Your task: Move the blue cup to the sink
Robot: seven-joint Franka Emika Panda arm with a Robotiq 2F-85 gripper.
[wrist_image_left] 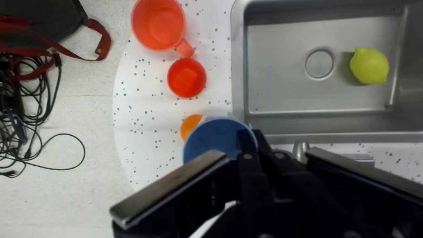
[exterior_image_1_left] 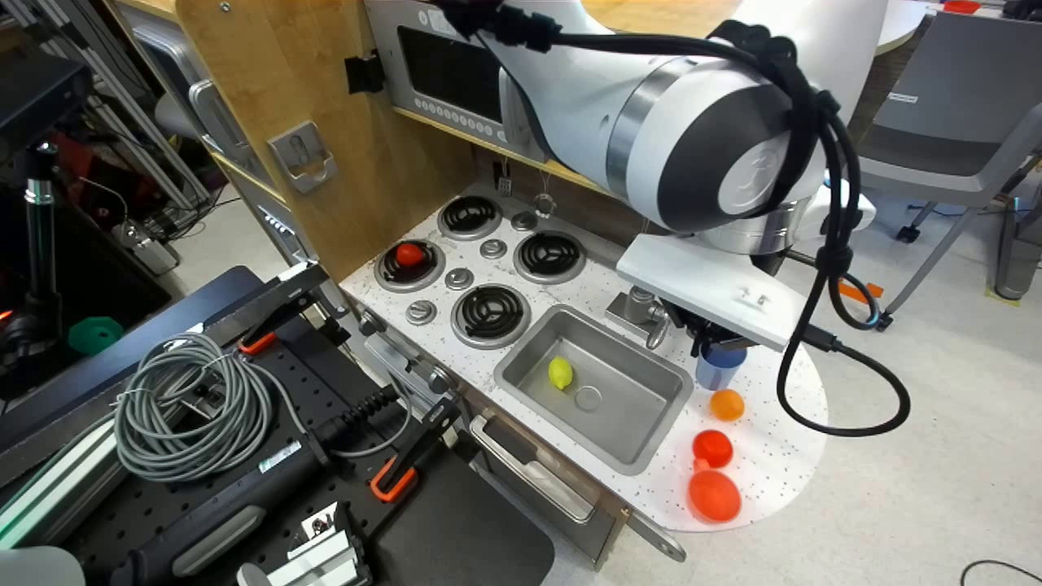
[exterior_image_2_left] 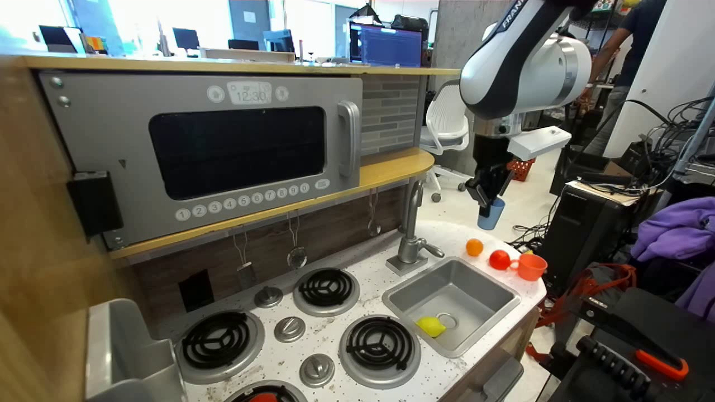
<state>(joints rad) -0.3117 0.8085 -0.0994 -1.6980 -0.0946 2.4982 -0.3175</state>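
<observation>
The blue cup [exterior_image_2_left: 491,214] hangs from my gripper [exterior_image_2_left: 485,210], upright with a slight tilt, raised above the round end of the counter. In the wrist view, my gripper [wrist_image_left: 252,140] is shut on the right side of the rim of the blue cup [wrist_image_left: 211,138], one finger inside and one outside. In an exterior view, the arm partly hides the cup [exterior_image_1_left: 720,368]. The grey sink [exterior_image_1_left: 623,407] lies beside the cup and also shows in the wrist view [wrist_image_left: 281,89]. A yellow lemon [wrist_image_left: 369,65] lies in the sink.
An orange ball [wrist_image_left: 190,126] sits partly under the cup in the wrist view. A red round thing [wrist_image_left: 186,78] and an orange-red mug [wrist_image_left: 158,24] stand along the sink's side. The faucet [exterior_image_2_left: 410,245] rises at the sink's back edge. A microwave [exterior_image_2_left: 240,145] overhangs the stove.
</observation>
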